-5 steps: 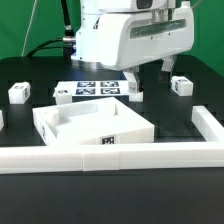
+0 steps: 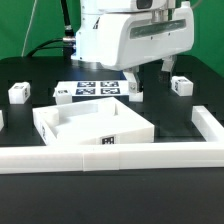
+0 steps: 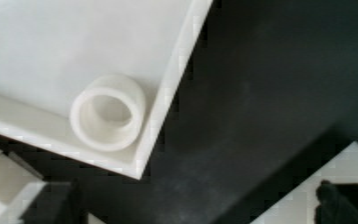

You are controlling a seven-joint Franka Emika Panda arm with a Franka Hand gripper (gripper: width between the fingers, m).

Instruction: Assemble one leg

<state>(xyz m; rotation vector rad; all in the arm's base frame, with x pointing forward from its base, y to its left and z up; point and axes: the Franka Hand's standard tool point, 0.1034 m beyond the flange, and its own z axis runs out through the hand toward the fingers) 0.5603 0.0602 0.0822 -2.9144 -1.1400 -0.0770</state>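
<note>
**Nothing has shifted in the last 0.5 s: the gripper [image 2: 150, 75] hangs spread and empty.**

The wrist view shows nothing between the fingers, only the panel [image 3: 87, 50] corner and its round hole [image 3: 108, 110] below. 1 leg [image 2: 133, 90] lies on the tabletop [image 2: 190, 110] just beside the gripper, untouched, so by my read the pick is not yet made. No brand or words are readable, just square tags on the marker board [image 2: 100, 88], legs and panel.
</note>
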